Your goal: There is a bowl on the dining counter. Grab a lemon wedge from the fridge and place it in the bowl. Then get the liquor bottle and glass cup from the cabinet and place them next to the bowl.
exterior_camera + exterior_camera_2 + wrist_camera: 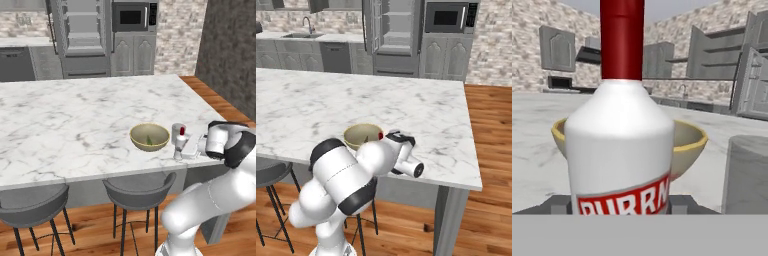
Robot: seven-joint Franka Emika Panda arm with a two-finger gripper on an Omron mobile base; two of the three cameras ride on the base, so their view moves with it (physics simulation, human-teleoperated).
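Bottle [619, 150] upright between my gripper's [178, 150] spread fingers, just right of the bowl [149, 136]; grip contact I cannot tell.

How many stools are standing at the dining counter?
2. One stool is under the near edge at the left, the other stool below the bowl. More may be hidden outside the picture.

One bottle [619, 145] stands between the fingers [558, 204], with one bowl [689, 142] just behind it and one cup [747, 172] to one side. One lemon wedge [148, 140] lies in the bowl. All are on one table [65, 125]. Two stools [30, 207] stand under its edge. One fridge [82, 37] and one microwave [131, 17] stand far beyond.
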